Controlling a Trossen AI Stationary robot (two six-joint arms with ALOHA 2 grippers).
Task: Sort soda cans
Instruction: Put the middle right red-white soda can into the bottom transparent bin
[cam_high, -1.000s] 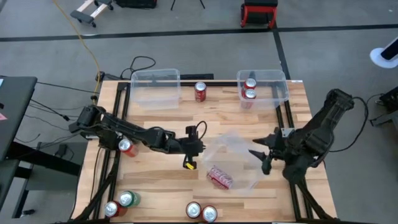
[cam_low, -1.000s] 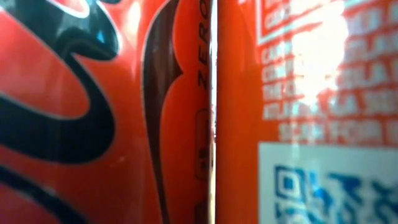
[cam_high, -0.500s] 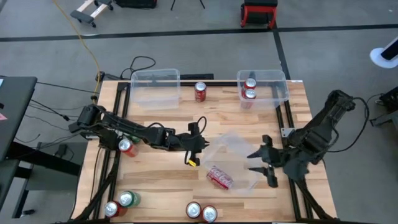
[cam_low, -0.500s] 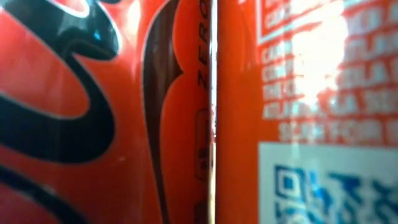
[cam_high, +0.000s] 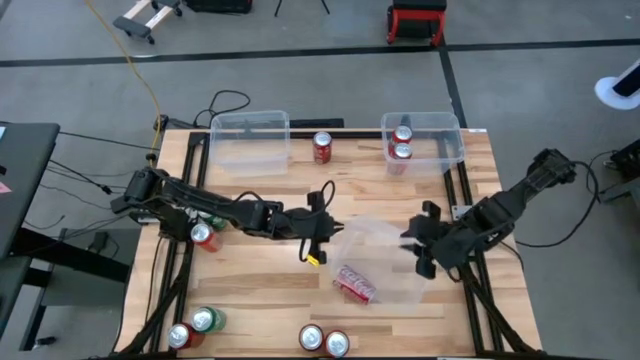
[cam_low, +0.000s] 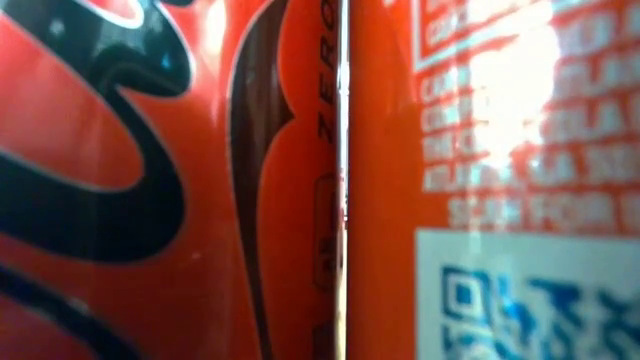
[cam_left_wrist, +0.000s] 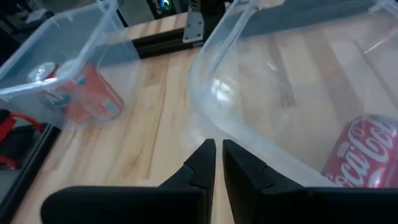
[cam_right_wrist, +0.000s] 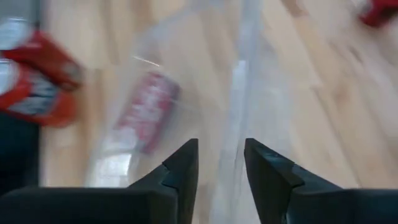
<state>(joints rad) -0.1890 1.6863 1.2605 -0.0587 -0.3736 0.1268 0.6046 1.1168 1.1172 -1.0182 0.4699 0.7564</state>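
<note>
Inside the tipped clear bin (cam_high: 385, 262), a red can (cam_high: 353, 284) lies sideways (smooth, rigid, roll-prone; grasp mid-body), left gripper (cam_high: 318, 238) pinched together, right gripper (cam_high: 418, 252) parted astride the rim.

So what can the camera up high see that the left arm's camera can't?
Only the high view shows the whole table, both arms, the right gripper at the middle bin's edge, the empty bin, the lone red can between the far bins, and the cans along the near edge, including a green can.

Only the left wrist view shows the left gripper close up, fingers together, just outside the bin's wall.

Both show the clear middle bin holding a red can lying down, and the far bin with two red cans.
</note>
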